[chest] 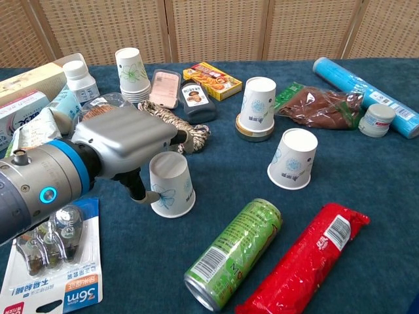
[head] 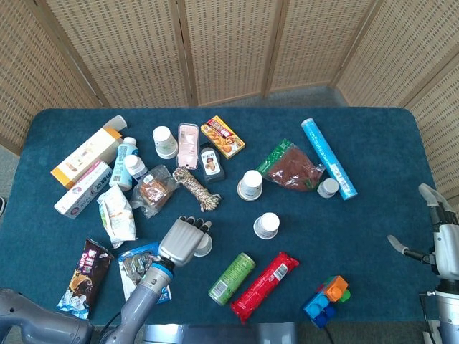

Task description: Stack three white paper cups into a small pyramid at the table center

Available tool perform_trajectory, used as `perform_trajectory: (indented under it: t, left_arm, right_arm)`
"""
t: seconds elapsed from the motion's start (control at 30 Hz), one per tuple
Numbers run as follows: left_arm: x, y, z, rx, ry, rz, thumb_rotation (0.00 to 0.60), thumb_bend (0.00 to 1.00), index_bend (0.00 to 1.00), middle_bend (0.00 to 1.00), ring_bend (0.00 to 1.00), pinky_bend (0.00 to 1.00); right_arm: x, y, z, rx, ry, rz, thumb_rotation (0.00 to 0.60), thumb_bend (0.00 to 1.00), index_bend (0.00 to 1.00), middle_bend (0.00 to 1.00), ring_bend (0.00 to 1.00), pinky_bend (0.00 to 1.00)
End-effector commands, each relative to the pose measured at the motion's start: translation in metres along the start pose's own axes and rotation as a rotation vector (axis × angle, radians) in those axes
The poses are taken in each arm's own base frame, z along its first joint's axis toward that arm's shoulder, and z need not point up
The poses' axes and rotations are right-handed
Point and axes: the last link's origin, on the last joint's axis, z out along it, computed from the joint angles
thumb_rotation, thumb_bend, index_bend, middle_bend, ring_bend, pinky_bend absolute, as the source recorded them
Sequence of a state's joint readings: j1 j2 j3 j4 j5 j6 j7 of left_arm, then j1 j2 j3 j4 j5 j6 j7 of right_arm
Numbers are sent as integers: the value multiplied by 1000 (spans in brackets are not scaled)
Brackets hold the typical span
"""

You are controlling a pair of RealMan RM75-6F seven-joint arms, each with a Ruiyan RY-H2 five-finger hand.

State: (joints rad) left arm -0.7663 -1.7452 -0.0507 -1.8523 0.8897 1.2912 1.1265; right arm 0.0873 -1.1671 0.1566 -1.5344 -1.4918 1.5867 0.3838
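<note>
Upside-down paper cup on the blue tabletop, left of centre, touched but not yet gripped by the left hand; fingers beyond its far side, thumb against its near side; second cup inverted to the right, near a green can; third cup upright-inverted further back; right hand at the far right edge, well apart, fingers spread, holding nothing.

A blue-clothed table carries upturned paper cups, a green can, a red packet.
</note>
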Motion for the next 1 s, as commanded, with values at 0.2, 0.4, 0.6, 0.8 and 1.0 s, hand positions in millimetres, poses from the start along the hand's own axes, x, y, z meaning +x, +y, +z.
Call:
perform_trajectory:
  t: [0.2,0.4,0.6,0.8,1.0]
  left_arm:
    - [7,-5,6,-9,42,-22,600,296,242,390,376,498]
    - [17,-7,15,-11,78,-28,600,295,244,401,385,499]
    - [26,-3,22,-59,141,-31,600,295,247,402,386,500]
    - [26,1,17,-79,148,-26,600,293,254,407,394,506]
    - [21,-2,14,-36,99,8,600,292,249,399,388,505]
  right_arm:
    - [-2,-1,0,3,-7,-4,600,141,0,35,95,152]
    - [-3,-1,0,2,-9,-4,600,141,0,34,94,151]
    - [-3,0,0,1,-9,-2,600,141,0,35,95,152]
    - [-2,1,1,-4,-4,2,600,142,0,35,95,152]
    - [-2,-1,0,2,-9,2,600,141,0,34,95,152]
